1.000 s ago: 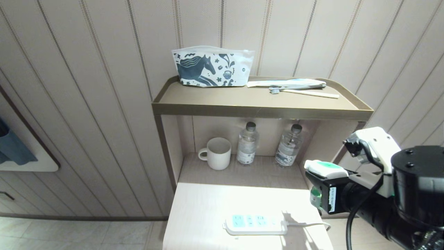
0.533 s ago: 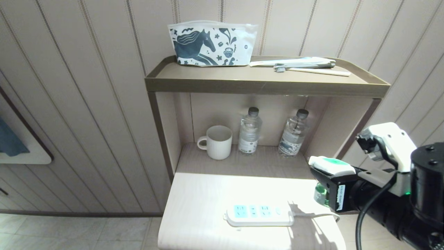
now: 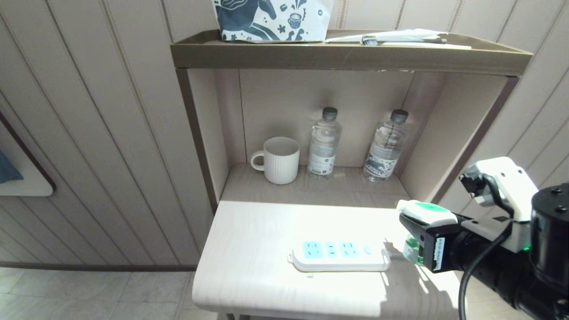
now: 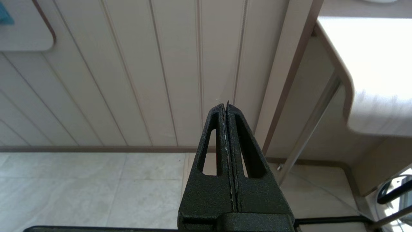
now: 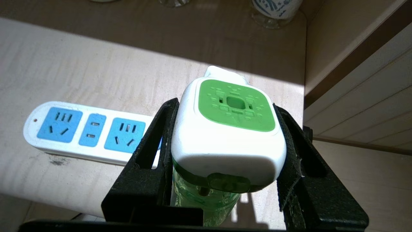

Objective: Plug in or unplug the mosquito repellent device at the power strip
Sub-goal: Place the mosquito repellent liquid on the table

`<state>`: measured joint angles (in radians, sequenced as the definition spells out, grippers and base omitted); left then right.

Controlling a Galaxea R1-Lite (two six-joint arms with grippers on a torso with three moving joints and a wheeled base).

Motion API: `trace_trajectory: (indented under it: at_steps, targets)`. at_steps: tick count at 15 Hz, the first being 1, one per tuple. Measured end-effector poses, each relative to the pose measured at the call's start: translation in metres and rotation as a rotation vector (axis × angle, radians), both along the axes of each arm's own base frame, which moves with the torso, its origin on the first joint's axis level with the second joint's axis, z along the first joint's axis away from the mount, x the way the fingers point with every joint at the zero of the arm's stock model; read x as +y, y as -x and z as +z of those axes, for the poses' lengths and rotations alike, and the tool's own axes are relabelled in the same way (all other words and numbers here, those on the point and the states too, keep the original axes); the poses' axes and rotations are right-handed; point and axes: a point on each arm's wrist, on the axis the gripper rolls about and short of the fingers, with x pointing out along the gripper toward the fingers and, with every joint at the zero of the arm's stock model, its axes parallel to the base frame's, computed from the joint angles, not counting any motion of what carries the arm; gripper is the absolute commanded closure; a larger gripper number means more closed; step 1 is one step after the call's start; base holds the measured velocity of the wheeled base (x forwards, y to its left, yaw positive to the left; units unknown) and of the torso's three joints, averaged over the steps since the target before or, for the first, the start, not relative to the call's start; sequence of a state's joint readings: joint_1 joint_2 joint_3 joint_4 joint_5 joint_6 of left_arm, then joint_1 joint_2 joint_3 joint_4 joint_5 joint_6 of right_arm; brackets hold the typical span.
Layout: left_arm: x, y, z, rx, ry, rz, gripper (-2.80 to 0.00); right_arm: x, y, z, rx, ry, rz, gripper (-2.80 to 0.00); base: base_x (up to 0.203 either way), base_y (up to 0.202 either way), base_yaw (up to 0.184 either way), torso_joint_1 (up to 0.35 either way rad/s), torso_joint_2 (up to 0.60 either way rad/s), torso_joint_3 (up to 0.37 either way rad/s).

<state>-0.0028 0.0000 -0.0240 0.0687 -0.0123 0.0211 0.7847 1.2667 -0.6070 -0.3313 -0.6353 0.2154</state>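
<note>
Risk of missing the socket: the repellent device (image 5: 227, 135) is held above the table (image 3: 249, 249), off the end of the power strip (image 3: 340, 256), so its pins are not yet over any blue socket face. If it goes down from here, I think it would land on the bare table or on the strip's edge.
Risk of the strip sliding: the power strip lies loose on the table, with nothing holding it. A push that is a little off could shift it instead of seating the plug.
Risk of slipping in the grip: the white head is rounded and smooth, and the green bottle hangs under it. A hard push could turn the device between the fingers.
Right gripper (image 5: 225, 138): reaches in from the right side of the table, almost level, its jaws pinching the two sides of the white head, green face upward.
Left gripper (image 4: 228, 129): parked low beside the table, over the floor, its jaws pressed together and empty.
Power strip position: near the front edge of the table, all its sockets free.
</note>
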Motion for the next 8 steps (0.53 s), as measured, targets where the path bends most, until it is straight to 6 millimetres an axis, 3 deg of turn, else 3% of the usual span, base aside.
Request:
trace_trajectory:
  at_steps: [8]
  targets:
    - [0.0,0.0,0.0003,-0.002,-0.001,0.0,0.0,-0.0059,0.006,0.0069,-0.097,-0.036,0.008,0.0,0.0,0.0,0.0,-0.022,0.05,0.03]
